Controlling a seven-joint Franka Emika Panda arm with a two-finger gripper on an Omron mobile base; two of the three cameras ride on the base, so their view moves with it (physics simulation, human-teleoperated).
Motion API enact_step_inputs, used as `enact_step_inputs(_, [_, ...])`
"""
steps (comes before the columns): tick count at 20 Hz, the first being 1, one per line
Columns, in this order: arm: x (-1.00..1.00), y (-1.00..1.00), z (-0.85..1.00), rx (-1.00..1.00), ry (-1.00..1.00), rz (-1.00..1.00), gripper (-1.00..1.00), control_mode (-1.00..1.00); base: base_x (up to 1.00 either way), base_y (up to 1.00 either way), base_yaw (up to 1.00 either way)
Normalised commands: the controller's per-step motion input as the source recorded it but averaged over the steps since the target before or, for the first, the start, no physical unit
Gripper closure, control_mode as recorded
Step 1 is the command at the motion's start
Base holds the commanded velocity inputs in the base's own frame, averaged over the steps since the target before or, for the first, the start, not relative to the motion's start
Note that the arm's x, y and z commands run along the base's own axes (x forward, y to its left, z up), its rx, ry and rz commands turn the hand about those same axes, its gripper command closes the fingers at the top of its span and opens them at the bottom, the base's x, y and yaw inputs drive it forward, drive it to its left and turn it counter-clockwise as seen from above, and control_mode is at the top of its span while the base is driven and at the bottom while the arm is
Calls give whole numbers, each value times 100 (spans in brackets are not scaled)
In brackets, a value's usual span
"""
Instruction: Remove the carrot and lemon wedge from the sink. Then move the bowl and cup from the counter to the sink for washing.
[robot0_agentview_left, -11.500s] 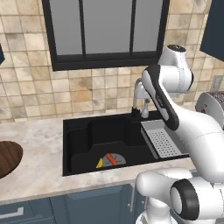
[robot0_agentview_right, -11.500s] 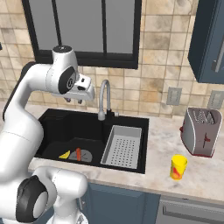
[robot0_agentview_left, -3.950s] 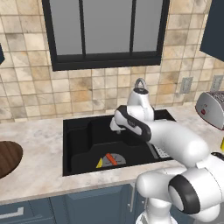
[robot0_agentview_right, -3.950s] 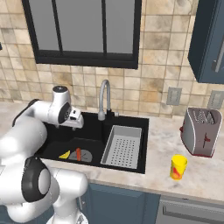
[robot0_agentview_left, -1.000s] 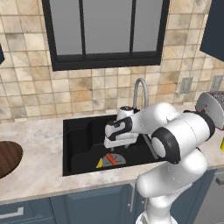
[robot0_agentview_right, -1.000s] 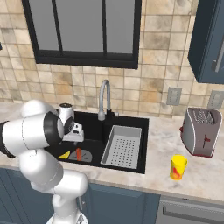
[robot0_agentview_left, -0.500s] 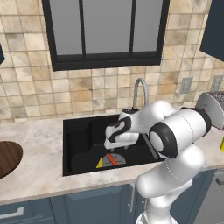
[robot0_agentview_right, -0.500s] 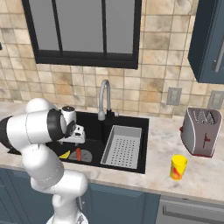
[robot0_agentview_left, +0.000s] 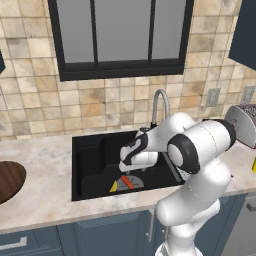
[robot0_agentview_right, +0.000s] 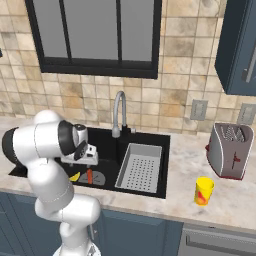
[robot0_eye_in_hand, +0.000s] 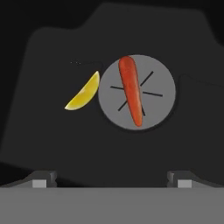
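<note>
The white arm is bent down into the large black rectangular sink (robot0_agentview_left: 92, 162), its two-finger gripper (robot0_eye_in_hand: 109, 177) hanging over the basin floor with both dark fingertips set wide apart and nothing between them. In the hand view the slim orange-red carrot (robot0_eye_in_hand: 131, 90) lies across the round grey drain (robot0_eye_in_hand: 162, 94), running nearly the full width of the disc. The small bright yellow lemon wedge (robot0_eye_in_hand: 83, 92) lies on the black floor just beside the drain, its upper tip at the disc's edge; it does not touch the carrot. Neither piece is in contact with the fingers. From the left base view the carrot (robot0_agentview_left: 126, 182) and wedge (robot0_agentview_left: 114, 187) sit near the front wall of the basin, below the hand. The curved silver faucet (robot0_agentview_right: 119, 113) stands behind the sink, and the grey perforated tray (robot0_agentview_right: 141, 167) fills its right part. The small yellow-orange cylindrical cup (robot0_agentview_right: 203, 190) stands upright on the light beige marbled counter (robot0_agentview_right: 220, 197), right of the sink and in front of a silver toaster (robot0_agentview_right: 230, 151). The wide dark brown wooden bowl (robot0_agentview_left: 8, 179) rests on the counter well left of the sink, cut by the frame edge.
</note>
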Motion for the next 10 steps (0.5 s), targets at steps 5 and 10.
enact_step_inputs(5, [14,0,-14,0,0,0,-100,-100,0,0,0])
enact_step_inputs(10, [18,0,-15,0,0,0,-100,-100,0,0,0])
